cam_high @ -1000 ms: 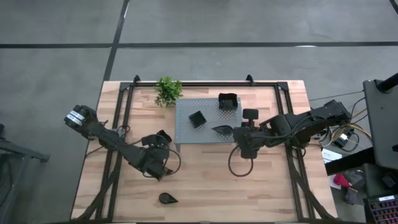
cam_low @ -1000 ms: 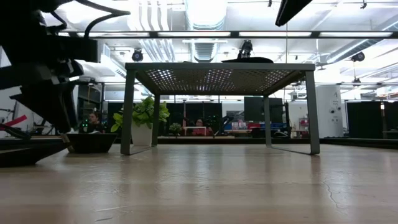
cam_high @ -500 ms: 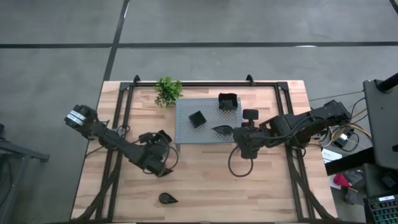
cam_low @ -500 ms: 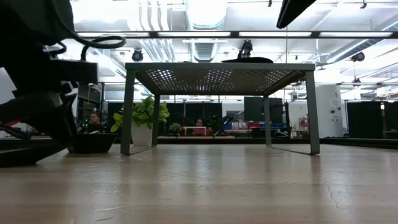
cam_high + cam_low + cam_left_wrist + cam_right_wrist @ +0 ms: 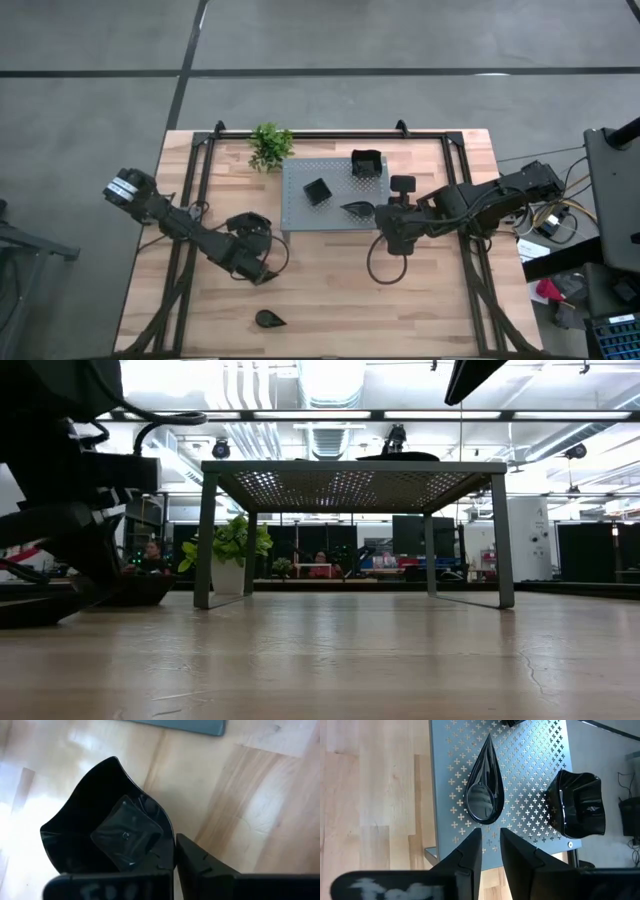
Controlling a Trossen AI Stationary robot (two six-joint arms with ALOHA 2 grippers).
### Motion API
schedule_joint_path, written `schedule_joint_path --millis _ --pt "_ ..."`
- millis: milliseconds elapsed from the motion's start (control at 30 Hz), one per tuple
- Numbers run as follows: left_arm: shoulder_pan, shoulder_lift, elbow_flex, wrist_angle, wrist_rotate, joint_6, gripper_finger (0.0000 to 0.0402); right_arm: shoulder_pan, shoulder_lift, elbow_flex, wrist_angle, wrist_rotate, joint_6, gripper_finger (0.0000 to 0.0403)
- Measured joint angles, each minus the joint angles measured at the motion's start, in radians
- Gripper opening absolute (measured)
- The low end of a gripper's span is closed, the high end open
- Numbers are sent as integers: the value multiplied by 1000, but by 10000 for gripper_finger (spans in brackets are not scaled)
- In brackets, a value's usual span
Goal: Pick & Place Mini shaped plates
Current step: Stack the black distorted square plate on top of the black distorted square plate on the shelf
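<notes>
A black square plate point(image 5: 107, 827) stands on the table by the near left corner of the grey perforated stand point(image 5: 330, 215). My left gripper point(image 5: 175, 857) is shut on it. The low view shows the same plate point(image 5: 140, 592) at the left, with my left gripper point(image 5: 85, 560) over it. On the stand lie a teardrop plate point(image 5: 482, 790) and two square plates point(image 5: 580, 802) point(image 5: 317, 191). My right gripper point(image 5: 491, 845) hovers above the stand's near right edge, its fingers a little apart with nothing between them. Another teardrop plate point(image 5: 268, 319) lies near the table's front edge. My left gripper holds the square plate by its raised rim point(image 5: 170, 837) on the side nearest the gripper. One finger point(image 5: 157, 865) is inside the dish and the other point(image 5: 205, 867) outside. The fingers slant down from the near side. The plate's base is on the table.
A small green potted plant point(image 5: 270, 145) stands at the far left of the stand. A black frame runs along the table's left and right sides point(image 5: 185, 250). Bare wood lies between the stand and the front edge.
My left gripper has come down a little onto the square plate beside the stand's near left corner. The plate stays on the table.
</notes>
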Motion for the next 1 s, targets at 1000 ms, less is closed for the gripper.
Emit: schedule_joint_path --millis 1000 --pt "-105 -60 533 70 320 174 0 85 9 -14 339 -523 -145 67"
